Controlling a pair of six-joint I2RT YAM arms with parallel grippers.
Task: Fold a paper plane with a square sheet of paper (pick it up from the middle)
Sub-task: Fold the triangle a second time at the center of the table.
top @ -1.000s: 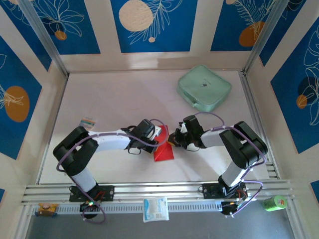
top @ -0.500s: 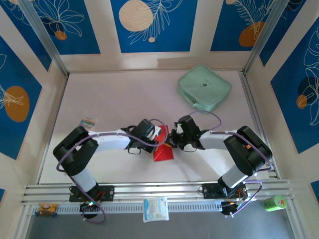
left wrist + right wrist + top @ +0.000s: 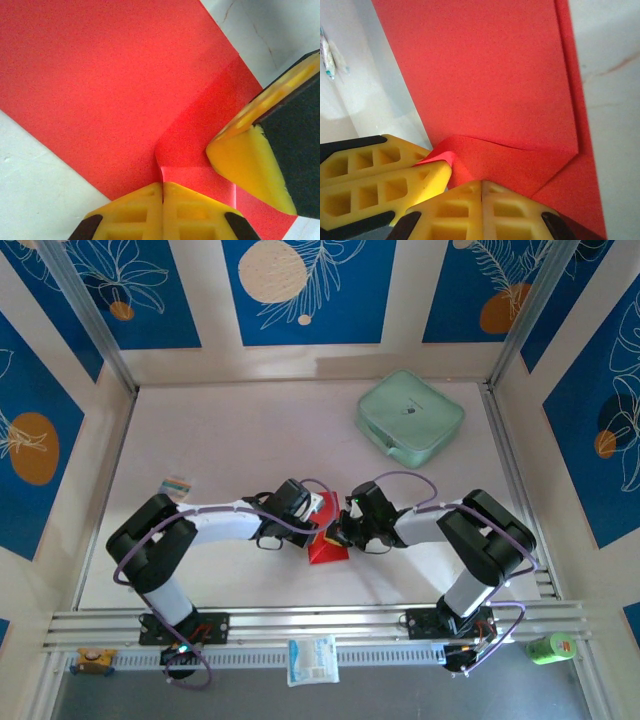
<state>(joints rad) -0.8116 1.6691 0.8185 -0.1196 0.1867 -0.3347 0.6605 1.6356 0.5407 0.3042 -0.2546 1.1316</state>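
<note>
The square sheet of paper, bright red and partly folded, lies on the white table between the two arms. In the left wrist view the sheet shows a diagonal crease, and a small raised ridge runs into my left gripper, which is shut on it. In the top view the left gripper sits at the sheet's left edge. My right gripper meets it tip to tip. In the right wrist view the sheet has a flap lifted at the right gripper, which is shut with its tips on that flap.
A mint-green zip case lies at the back right. A small striped packet is on the table's left. A white packet and a green can sit beyond the front rail.
The right gripper has moved left and slightly nearer, onto the sheet's right side beside the left gripper. The left arm has held still.
</note>
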